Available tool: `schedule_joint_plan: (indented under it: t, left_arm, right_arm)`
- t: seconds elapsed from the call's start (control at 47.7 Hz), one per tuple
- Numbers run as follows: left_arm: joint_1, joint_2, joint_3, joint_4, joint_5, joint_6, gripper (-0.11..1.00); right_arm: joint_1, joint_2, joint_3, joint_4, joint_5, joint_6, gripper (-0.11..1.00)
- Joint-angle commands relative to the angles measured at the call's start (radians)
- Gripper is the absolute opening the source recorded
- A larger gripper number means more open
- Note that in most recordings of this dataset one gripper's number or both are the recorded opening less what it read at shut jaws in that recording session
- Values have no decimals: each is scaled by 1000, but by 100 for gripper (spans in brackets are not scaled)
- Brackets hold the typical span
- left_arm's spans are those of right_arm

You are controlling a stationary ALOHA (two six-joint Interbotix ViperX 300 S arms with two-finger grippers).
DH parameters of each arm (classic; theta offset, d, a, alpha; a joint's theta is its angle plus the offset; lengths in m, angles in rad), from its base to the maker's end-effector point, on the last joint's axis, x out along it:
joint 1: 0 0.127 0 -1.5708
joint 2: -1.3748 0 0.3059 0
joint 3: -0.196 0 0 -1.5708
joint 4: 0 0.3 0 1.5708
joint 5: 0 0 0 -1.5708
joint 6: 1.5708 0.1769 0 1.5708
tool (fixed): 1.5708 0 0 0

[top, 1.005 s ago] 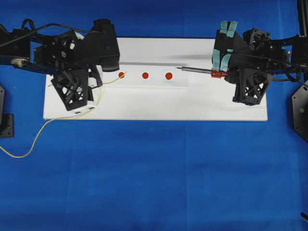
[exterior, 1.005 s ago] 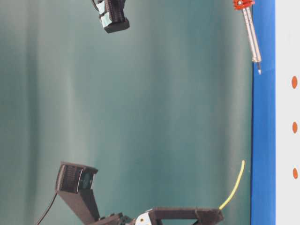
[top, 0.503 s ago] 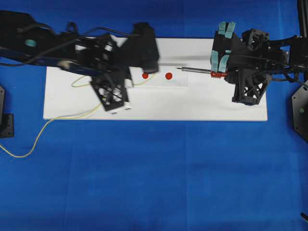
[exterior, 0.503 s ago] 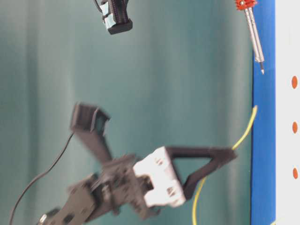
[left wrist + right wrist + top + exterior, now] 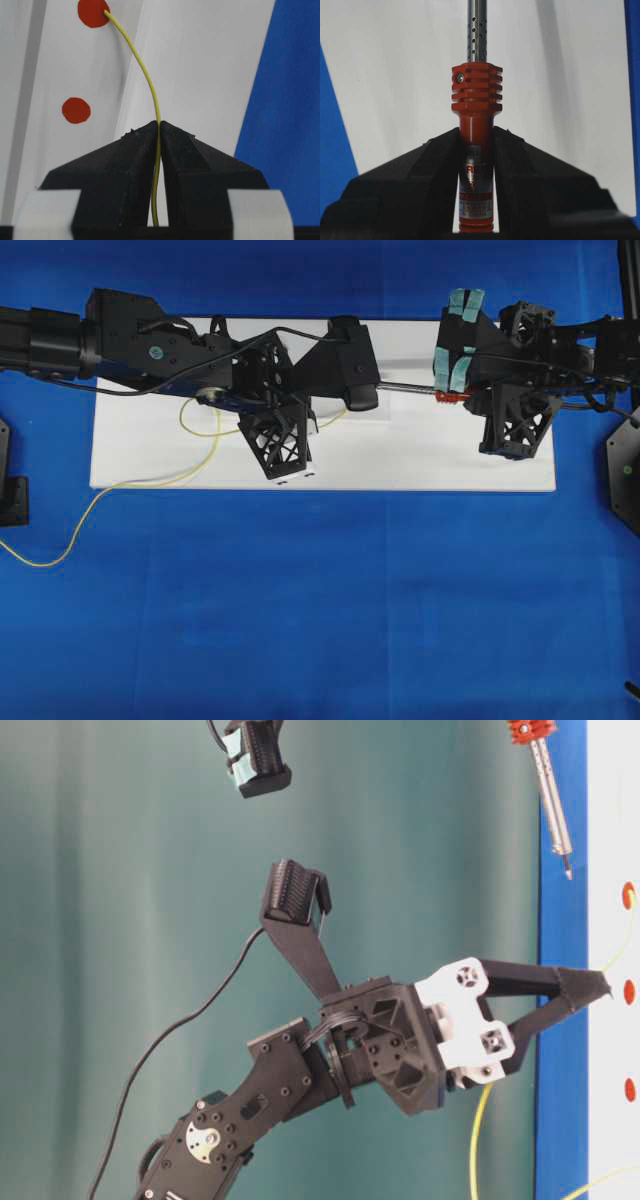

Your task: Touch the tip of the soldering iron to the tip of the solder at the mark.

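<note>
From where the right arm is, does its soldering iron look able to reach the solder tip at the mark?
Probably yes. The solder tip rests on the far red mark, the soldering iron tip hangs just short of it, and the table-level view shows nothing between them.

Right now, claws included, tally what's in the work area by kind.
red marks: 3
solder: 1, pinched in the left claw
soldering iron: 1, gripped by the right claw
white board: 1
claws: 2
Total: 8
</note>
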State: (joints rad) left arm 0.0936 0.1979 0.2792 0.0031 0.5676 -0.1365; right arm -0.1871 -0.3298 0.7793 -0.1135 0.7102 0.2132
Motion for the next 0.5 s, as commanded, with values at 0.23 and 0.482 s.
schedule_joint_plan:
  t: [0.23,0.482]
  left_arm:
    - [3,-20,-12,2,0,2,2]
    - [5,-21,-11,2,0,0,2]
  right_arm:
    - [3,17,-25,-3,-20,-2,6]
    - [17,67,-49,-3,-25,-5,6]
